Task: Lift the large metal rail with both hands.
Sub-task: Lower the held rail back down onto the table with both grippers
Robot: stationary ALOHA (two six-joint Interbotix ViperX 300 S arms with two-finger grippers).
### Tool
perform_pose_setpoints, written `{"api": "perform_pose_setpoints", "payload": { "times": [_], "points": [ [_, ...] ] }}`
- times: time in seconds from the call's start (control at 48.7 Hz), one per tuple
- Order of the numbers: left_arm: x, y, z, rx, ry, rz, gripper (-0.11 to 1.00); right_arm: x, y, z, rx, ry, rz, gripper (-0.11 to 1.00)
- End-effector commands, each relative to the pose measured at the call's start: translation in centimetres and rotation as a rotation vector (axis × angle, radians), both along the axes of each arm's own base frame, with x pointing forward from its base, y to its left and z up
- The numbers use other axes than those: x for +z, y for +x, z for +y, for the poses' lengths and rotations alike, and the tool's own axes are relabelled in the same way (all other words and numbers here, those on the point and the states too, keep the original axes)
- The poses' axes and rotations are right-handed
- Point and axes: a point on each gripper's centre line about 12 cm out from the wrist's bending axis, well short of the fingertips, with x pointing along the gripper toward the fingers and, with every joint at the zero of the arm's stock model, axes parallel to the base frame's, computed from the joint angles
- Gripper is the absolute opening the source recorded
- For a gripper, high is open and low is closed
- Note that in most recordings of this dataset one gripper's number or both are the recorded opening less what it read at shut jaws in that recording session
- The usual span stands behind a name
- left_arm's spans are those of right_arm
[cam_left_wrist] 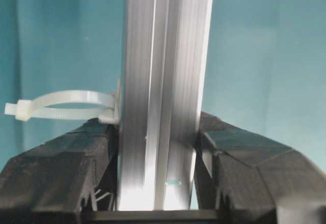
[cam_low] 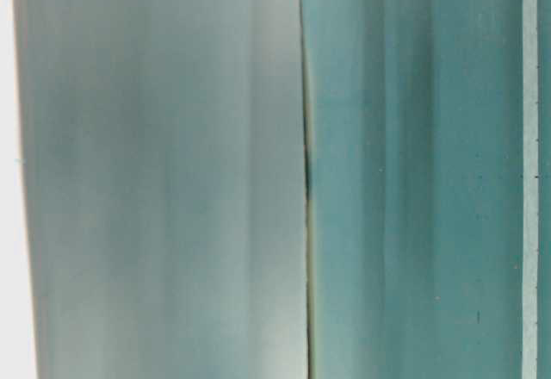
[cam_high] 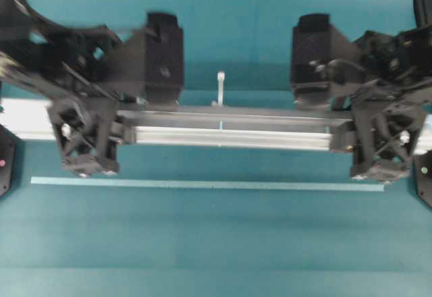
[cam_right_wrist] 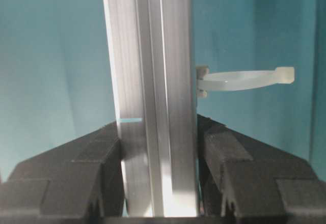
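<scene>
Overhead view: the long silver grooved aluminium rail (cam_high: 229, 129) runs crosswise between my two arms, above the thin pale tape stripe (cam_high: 202, 184) on the teal table (cam_high: 216, 243). My left black lattice-frame gripper (cam_high: 88, 138) sits at the rail's left end, my right black lattice-frame gripper (cam_high: 378, 142) at its right end. One white zip-tie tail (cam_high: 221, 88) sticks up near the middle.

Left wrist view: both blocky black jaws press the rail's (cam_left_wrist: 163, 91) two sides, clenched on it; a looped white zip tie (cam_left_wrist: 66, 104) sits at the rail's middle. Right wrist view: same, jaws clamped flush on the rail (cam_right_wrist: 150, 81), the same white zip tie seen from the other side.

Table-level view is blurred, only pale and teal bands; I cannot tell from it whether the rail is off the table.

To lift well, I judge: raise both ends at one rate, keep the rail level, keep the squeeze. Uneven rise would twist it in the jaws. Avoid snagging the tie.
</scene>
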Motion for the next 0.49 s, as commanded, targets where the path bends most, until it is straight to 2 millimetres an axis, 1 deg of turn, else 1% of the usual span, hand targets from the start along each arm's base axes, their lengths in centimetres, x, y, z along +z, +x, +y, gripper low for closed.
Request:
{"api": "perform_pose_setpoints", "payload": {
  "times": [0.0,0.062,0.185,0.328,0.411,0.472],
  "points": [
    [-0.1,-1.2,0.2,0.005,0.003,-0.055,0.36,-1.0,-0.1,-0.4,-0.015,0.002,-0.001,0.38],
    [-1.6,-1.4,0.3,0.006,0.003,-0.061,0.36,-1.9,-0.1,-0.6,-0.022,-0.001,0.002,0.38],
    [-4.2,-1.7,0.4,0.008,0.003,-0.074,0.36,-4.3,-0.2,-0.9,-0.031,-0.012,0.023,0.38],
    [-7.6,-1.7,0.8,0.013,0.006,-0.086,0.36,-8.1,-0.9,-1.1,-0.018,-0.033,0.066,0.38],
    [-9.0,-1.8,0.8,0.012,0.006,-0.087,0.36,-10.1,-1.0,-1.2,-0.014,-0.037,0.061,0.38],
    [-9.9,-2.0,0.8,0.011,0.006,-0.086,0.36,-11.1,-1.0,-1.2,-0.015,-0.037,0.044,0.38]
  ]
}}
